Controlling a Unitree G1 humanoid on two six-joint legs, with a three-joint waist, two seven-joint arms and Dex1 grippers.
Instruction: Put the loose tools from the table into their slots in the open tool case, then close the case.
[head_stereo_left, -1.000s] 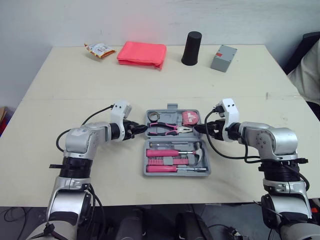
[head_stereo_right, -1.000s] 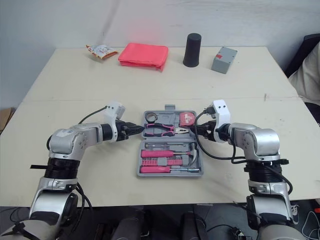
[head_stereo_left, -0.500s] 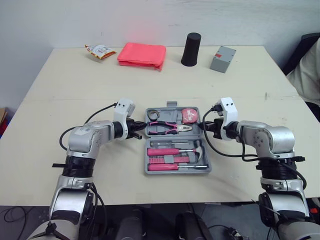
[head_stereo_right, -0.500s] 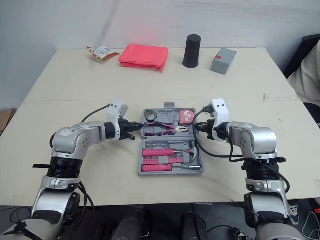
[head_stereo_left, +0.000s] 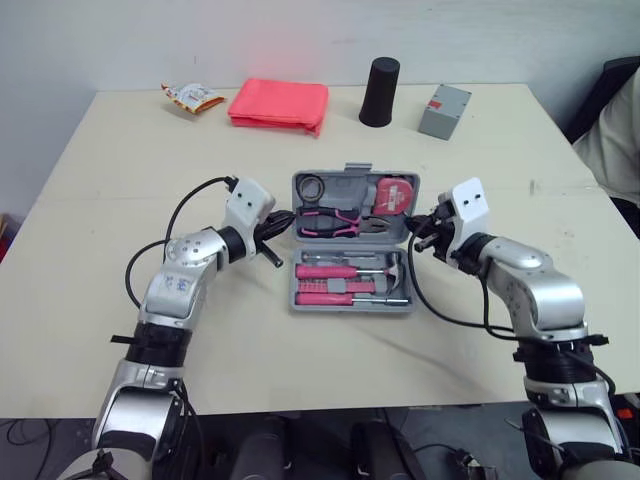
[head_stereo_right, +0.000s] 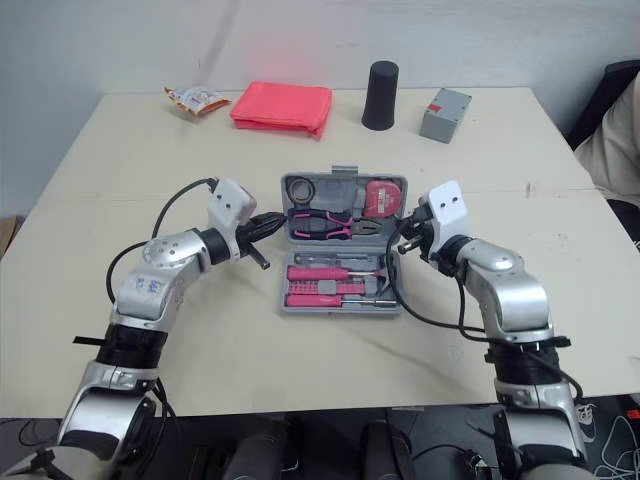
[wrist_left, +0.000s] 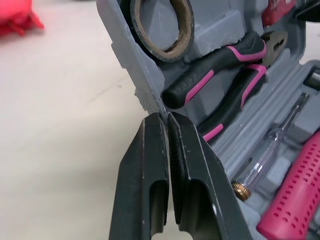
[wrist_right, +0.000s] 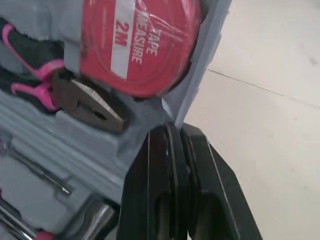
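Beige worktop (head_stereo_left: 120, 330) is filling the left eye view, running back to a pale wall. Along its far edge a crumpled snack packet (head_stereo_left: 192, 96), a folded red cloth (head_stereo_left: 279, 103), a black cylinder (head_stereo_left: 379, 92) and a small grey box (head_stereo_left: 444, 110) are sitting in a row. Near the middle, a grey plastic tool case (head_stereo_left: 350, 308) is lying open with its lid (head_stereo_left: 352, 176) tilting up on the far side. The left gripper (head_stereo_left: 288, 218) is reaching to the lid's left edge, and the right gripper (head_stereo_left: 415, 230) is reaching to its right edge. A pink-handled hammer and a pink-handled screwdriver are lying in the base of the case.

From the left wrist, the two black fingers (wrist_left: 150, 170) are pressing together, clenched, their tips touching the lid's rim. Just beyond them a dark roll of tape (wrist_left: 137, 30) and pink-and-black pliers (wrist_left: 220, 65) are sitting in the lid's slots, and a clear-handled tester screwdriver (wrist_left: 270, 145) is lying in the base.

From the right wrist, that gripper's fingers (wrist_right: 155, 190) are likewise clenched, tips meeting the lid's opposite rim, just beside a round red tape measure (wrist_right: 140, 45) that is resting in its recess above the pliers' nose.
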